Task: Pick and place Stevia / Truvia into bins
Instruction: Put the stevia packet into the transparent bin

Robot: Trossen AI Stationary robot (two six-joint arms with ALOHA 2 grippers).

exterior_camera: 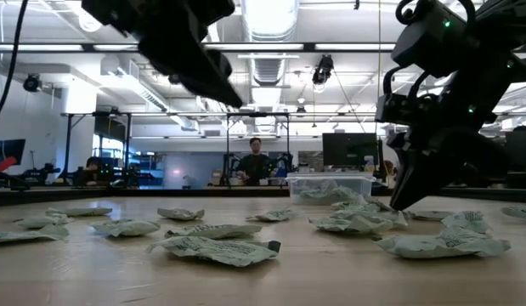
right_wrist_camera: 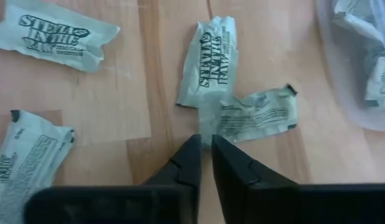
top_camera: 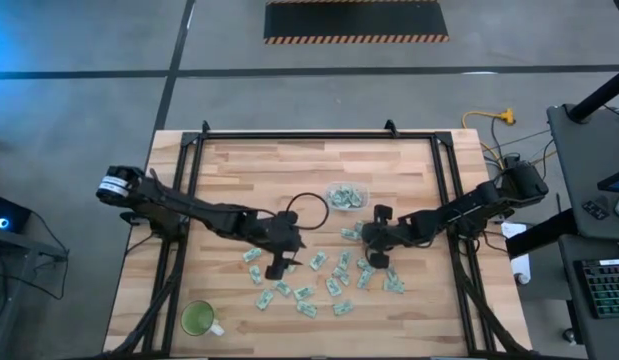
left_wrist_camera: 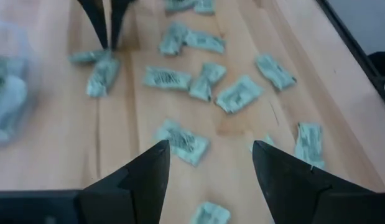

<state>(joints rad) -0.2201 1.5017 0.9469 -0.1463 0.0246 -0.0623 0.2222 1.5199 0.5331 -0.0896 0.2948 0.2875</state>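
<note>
Many pale green and white Stevia sachets (top_camera: 334, 285) lie flat and scattered on the wooden table. The clear tub (top_camera: 346, 195) stands beyond them toward the far edge, with several sachets inside. My left gripper (left_wrist_camera: 211, 149) hovers open above the scatter, over one sachet (left_wrist_camera: 183, 142), and touches nothing. My right gripper (right_wrist_camera: 204, 142) is shut and points down at the table. Its tips stand at the short end of a crumpled sachet (right_wrist_camera: 254, 115), close to the tub (right_wrist_camera: 360, 62). My right gripper comes from above with shut fingers (right_wrist_camera: 189, 155). Its tips stand against the short end (right_wrist_camera: 211, 127) of the crumpled sachet, which lies flat on the table. I cannot tell whether the tips pinch that edge or only stand beside it.
A green cup with a handle (top_camera: 200, 318) stands near the table's near left corner. A black cable loop (top_camera: 307, 210) lies left of the tub. Black frame rails (top_camera: 194, 190) run along the table's sides. People sit in the room behind the table (exterior_camera: 256, 161).
</note>
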